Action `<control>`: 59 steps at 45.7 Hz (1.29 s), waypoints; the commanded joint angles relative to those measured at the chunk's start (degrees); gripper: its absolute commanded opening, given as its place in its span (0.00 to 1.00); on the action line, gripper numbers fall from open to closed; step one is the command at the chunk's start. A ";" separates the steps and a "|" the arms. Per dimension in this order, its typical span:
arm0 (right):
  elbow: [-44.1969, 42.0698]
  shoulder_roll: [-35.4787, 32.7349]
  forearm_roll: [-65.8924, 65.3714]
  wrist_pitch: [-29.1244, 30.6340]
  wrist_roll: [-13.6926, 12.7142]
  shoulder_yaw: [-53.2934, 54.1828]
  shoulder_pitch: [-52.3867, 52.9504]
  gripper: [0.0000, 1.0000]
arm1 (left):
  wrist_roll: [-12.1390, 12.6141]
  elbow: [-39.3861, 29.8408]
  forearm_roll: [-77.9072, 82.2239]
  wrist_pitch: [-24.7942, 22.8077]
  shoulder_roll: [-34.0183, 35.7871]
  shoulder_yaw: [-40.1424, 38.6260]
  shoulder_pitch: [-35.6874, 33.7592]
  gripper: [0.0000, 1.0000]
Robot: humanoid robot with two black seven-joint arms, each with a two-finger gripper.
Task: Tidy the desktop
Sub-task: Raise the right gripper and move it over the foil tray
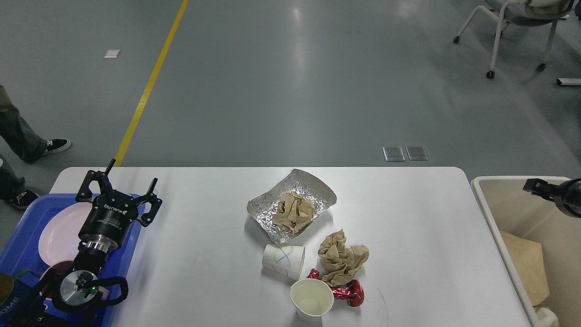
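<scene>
Desktop fills lower frame. Left gripper over desktop's left end, above edge of blue tray, fingers spread wide, nothing between them. Right gripper over beige bin at right, small and dark, can't tell finger state. Mid-desktop clutter: foil sheet with brown paper wad on it; below it, tipped paper cup, second brown wad, upright cup, red foil wrapper touching upright cup. Pink plate in tray.
</scene>
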 commanded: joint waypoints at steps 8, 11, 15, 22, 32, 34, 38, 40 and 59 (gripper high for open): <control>13.64 7.63 -0.20 23.13 -0.11 -5.53 27.95 1.00 | 0.00 0.00 0.00 0.00 0.00 0.00 0.02 0.96; 16.27 9.65 -0.03 28.41 -0.11 -5.44 33.66 1.00 | 0.00 0.00 0.00 0.00 0.00 0.09 0.02 0.96; 20.92 12.99 0.50 33.25 -0.11 -4.82 40.78 1.00 | 0.00 0.00 0.00 0.00 0.00 0.09 0.02 0.96; 36.13 14.66 1.99 34.14 -0.11 -2.80 55.19 1.00 | 0.00 0.00 0.00 0.00 0.00 0.09 0.02 0.96; 50.20 16.95 4.45 34.67 -0.11 -1.57 65.23 1.00 | 0.00 0.00 0.00 0.00 0.00 0.00 0.02 0.96; 51.70 16.95 4.45 34.75 -0.11 -0.96 65.23 1.00 | 0.00 0.00 0.00 0.00 0.00 0.00 0.02 0.96; 53.19 17.12 4.45 34.49 -0.02 -0.17 65.23 1.00 | 0.00 0.00 0.00 0.00 0.00 0.09 0.02 0.96; 53.28 17.56 4.54 34.40 -0.02 -0.17 65.23 1.00 | 0.00 0.00 0.00 0.00 0.00 0.00 0.02 0.96; 52.49 18.62 4.63 32.91 0.16 1.33 63.47 1.00 | 0.00 0.00 0.00 0.00 0.00 0.00 0.02 0.96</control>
